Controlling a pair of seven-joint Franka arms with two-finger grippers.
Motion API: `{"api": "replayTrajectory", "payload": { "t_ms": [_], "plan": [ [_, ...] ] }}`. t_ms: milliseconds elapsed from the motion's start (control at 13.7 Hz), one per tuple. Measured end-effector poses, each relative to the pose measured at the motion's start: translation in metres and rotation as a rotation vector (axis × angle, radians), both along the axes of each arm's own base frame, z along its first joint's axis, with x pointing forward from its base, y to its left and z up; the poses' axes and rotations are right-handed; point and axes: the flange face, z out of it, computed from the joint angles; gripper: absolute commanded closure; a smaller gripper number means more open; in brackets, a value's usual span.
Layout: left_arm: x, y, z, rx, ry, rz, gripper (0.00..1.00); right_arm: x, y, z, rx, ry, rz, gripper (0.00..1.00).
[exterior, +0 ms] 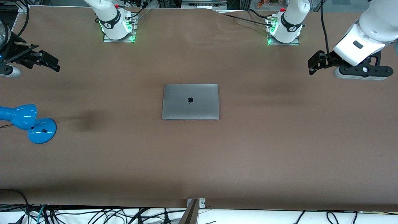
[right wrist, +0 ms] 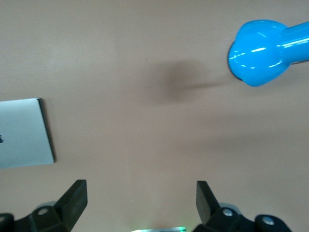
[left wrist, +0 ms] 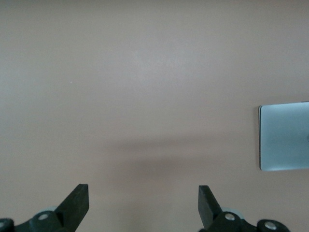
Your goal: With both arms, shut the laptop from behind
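Note:
The grey laptop [exterior: 190, 101] lies shut and flat in the middle of the brown table, lid up with the dark apple logo showing. Its edge also shows in the left wrist view [left wrist: 285, 137] and in the right wrist view [right wrist: 24, 133]. My left gripper [exterior: 312, 66] hangs open and empty over bare table near the left arm's end, well apart from the laptop. In the left wrist view [left wrist: 144, 193] its fingers stand wide apart. My right gripper [exterior: 56, 64] hangs open and empty over the right arm's end, and shows the same in the right wrist view [right wrist: 141, 191].
A blue desk lamp [exterior: 28, 123] lies on the table at the right arm's end, nearer the front camera than my right gripper; its head shows in the right wrist view [right wrist: 263, 50]. Both arm bases [exterior: 118, 28] stand along the table's edge farthest from the front camera. Cables hang below the near edge.

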Motion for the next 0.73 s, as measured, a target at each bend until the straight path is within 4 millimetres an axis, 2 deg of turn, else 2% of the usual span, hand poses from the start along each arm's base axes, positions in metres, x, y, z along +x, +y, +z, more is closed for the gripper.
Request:
{"api": "replayTrajectory", "payload": {
  "t_ms": [219,438,730],
  "plan": [
    [-0.019,0.002,-0.021,0.003,-0.012,0.000,0.00,0.000,0.000,0.000,0.005,-0.001,-0.001,0.00],
    [-0.032,0.005,-0.017,0.005,-0.022,0.001,0.00,0.000,-0.004,0.000,0.006,-0.001,-0.009,0.00],
    [-0.035,0.004,-0.016,0.005,-0.024,-0.001,0.00,0.000,-0.006,0.000,0.006,-0.002,-0.013,0.00]
  ]
}}
